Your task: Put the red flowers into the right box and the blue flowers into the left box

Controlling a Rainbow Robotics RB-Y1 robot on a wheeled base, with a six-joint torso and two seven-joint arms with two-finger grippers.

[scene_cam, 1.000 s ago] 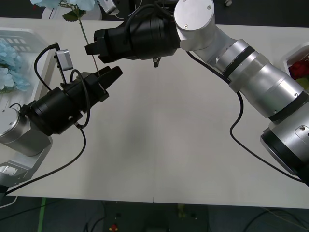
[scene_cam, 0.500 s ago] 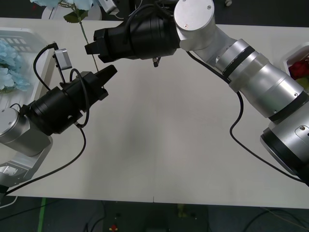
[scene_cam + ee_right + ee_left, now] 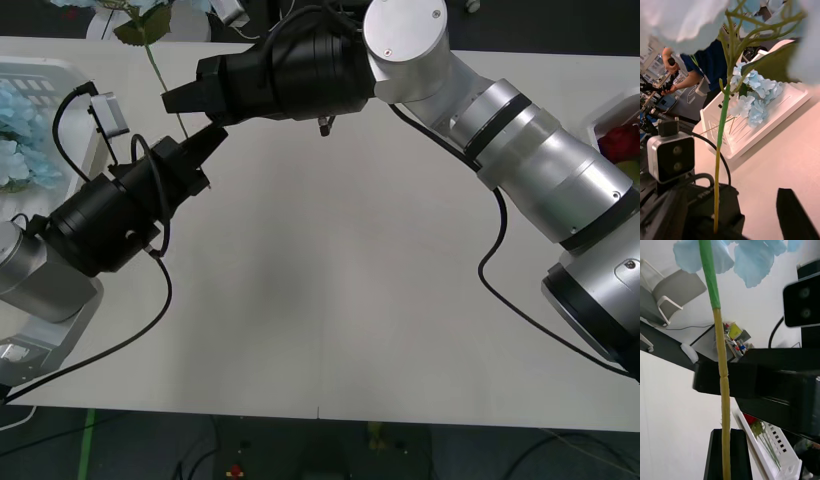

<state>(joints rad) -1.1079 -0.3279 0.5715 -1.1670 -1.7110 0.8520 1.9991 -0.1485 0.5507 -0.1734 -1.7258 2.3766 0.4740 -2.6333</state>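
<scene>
A handover of one blue flower (image 3: 150, 15) is under way near the far left part of the table (image 3: 340, 300). The left gripper (image 3: 205, 143) is closed on the lower end of the flower's thin stem (image 3: 720, 367), its black fingers (image 3: 717, 453) pinching it from both sides. The right gripper (image 3: 180, 98) sits just above it around the same stem with its jaws apart, so the flower seems to hang from the left one alone.

Other blue flowers (image 3: 754, 99) already lie in the left box (image 3: 60, 75) at the table's far left corner. Red flowers (image 3: 622, 140) lie in the right box (image 3: 608, 112) at the right edge. Judging by this, most of the sorting is done. What remains is carrying the held blue flower over to the left box and dropping it in.
</scene>
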